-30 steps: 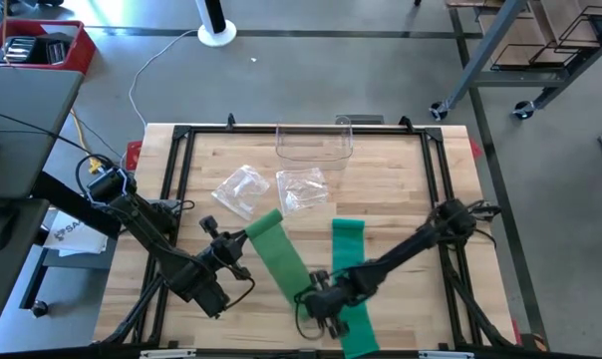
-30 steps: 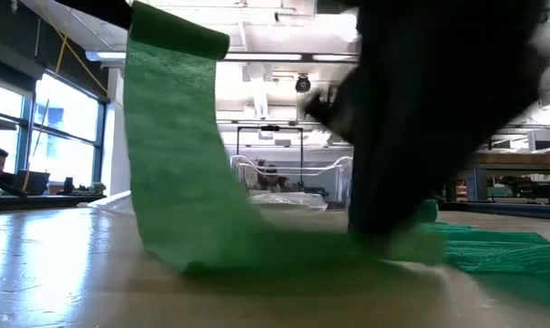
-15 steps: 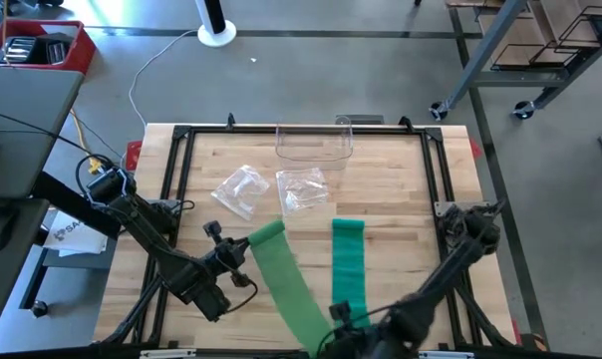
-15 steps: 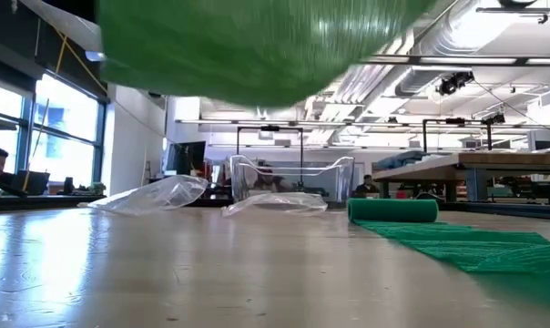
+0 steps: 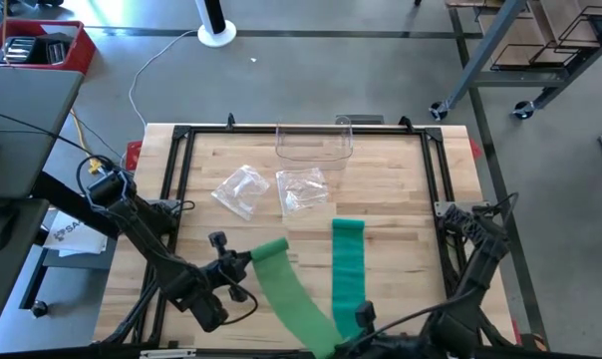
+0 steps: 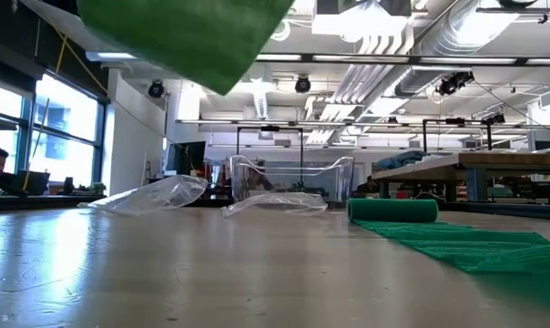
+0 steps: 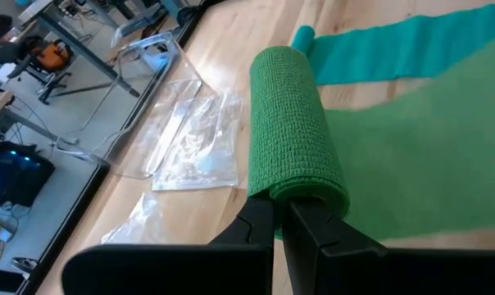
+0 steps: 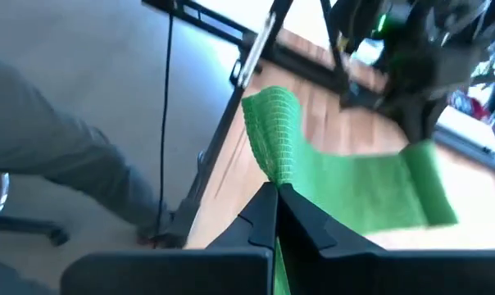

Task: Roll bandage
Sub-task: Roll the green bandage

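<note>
Left gripper [image 7: 279, 215] at the table's front-left, fingers pinched tight on the rolled end of a green bandage [image 5: 286, 289]; roll [image 7: 295, 135] held off the wood, band trailing diagonally toward the front edge. Right gripper [image 8: 276, 205] high at the front edge, near the middle, fingers clamped together on the band's other end, cloth [image 8: 274, 139] bunched and standing up past the fingertips. Bandage slung between the two grippers, lifted clear of the wooden table [image 5: 401, 199]; in the low view only a green corner [image 6: 179, 36] hanging overhead. Second bandage [image 5: 348, 264], teal-green, lying flat just beside on the right, unrolled toward the front, small rolled end [image 6: 392, 210] at its far tip. Two crumpled plastic bags [image 5: 239, 189] and a clear plastic tray [image 5: 314, 145] farther back, well apart from both grippers.
</note>
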You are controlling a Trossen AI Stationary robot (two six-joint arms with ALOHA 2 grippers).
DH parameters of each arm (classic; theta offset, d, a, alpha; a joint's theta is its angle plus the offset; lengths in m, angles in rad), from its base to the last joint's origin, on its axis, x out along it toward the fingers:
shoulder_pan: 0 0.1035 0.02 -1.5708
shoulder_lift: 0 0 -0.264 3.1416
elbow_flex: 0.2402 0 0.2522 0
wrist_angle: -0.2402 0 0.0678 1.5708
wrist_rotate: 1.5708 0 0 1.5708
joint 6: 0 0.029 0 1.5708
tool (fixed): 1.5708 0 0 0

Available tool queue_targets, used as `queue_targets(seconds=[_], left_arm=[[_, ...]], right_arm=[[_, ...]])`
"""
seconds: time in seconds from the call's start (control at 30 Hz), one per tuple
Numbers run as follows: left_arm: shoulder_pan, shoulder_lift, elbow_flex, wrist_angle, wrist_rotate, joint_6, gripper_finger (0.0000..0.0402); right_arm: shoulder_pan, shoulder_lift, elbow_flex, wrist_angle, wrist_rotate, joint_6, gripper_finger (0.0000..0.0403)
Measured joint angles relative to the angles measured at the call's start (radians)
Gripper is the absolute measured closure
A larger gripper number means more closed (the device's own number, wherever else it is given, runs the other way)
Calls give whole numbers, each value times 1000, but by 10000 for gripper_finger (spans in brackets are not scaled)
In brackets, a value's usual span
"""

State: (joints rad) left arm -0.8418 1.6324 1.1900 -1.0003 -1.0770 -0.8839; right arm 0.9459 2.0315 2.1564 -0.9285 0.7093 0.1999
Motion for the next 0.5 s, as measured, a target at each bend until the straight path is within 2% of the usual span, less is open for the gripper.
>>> queue_targets(seconds=[0.2,0.33,0.5], left_arm=[[4,15,-21,5,29,1,401],[4,15,-84,10,56,-72,401],[3,15,-169,117,102,-105,401]], right_arm=[[47,0,78,6,81,-78,403],[88,-1,117,28,125,-127,403],[125,-1,148,73,190,-194,403]])
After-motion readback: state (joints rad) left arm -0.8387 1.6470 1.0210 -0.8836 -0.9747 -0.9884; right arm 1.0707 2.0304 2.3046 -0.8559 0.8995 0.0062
